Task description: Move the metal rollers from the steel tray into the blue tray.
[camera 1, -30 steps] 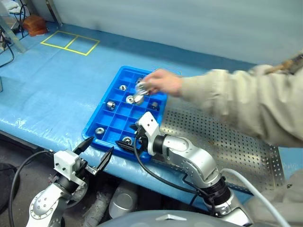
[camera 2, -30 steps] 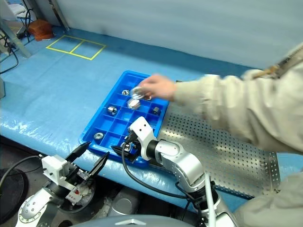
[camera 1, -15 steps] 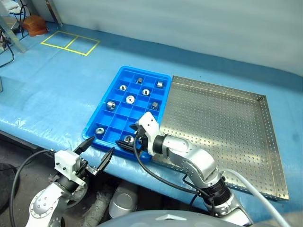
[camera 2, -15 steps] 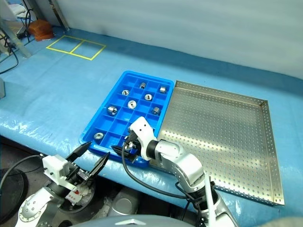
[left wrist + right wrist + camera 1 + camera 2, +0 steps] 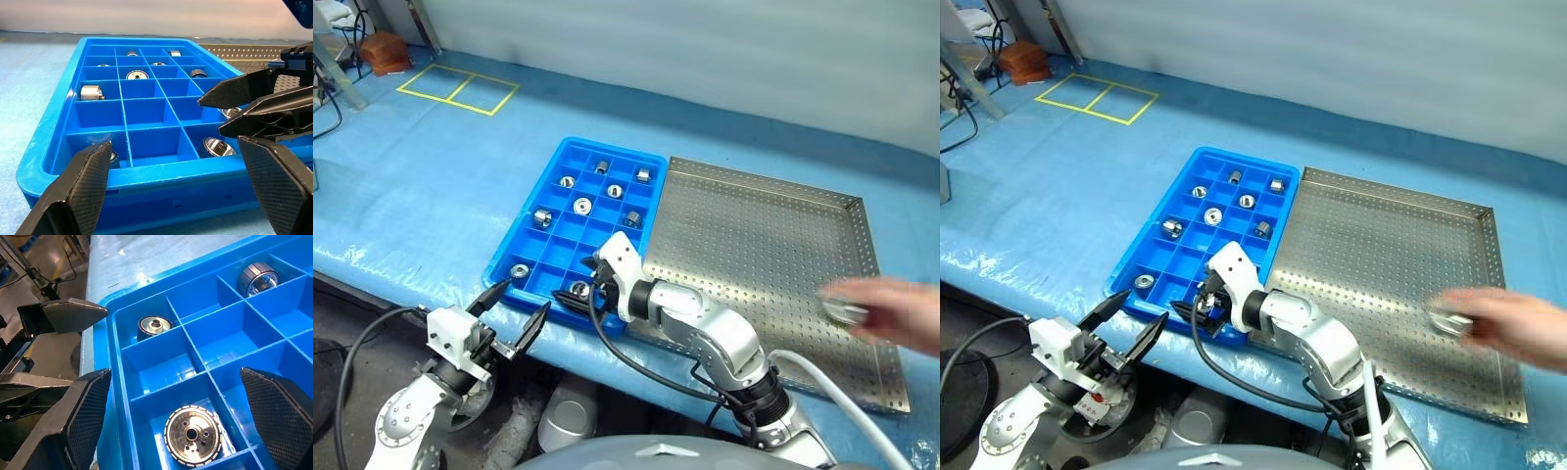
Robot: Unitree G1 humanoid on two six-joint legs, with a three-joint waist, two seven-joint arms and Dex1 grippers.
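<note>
Nearby, person's hand (image 5: 899,315) over steel tray (image 5: 773,245)

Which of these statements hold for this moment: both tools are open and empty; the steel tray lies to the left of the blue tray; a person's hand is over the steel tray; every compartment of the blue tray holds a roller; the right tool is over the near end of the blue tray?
1. Both tools are open and empty. True: the left tool and the right tool grip nothing.
2. The steel tray lies to the left of the blue tray. False: the steel tray lies to the right of the blue tray.
3. A person's hand is over the steel tray. True: the hand reaches in from the right.
4. Every compartment holds a roller. False: several are empty.
5. The right tool is over the blue tray's near end. True.
</note>
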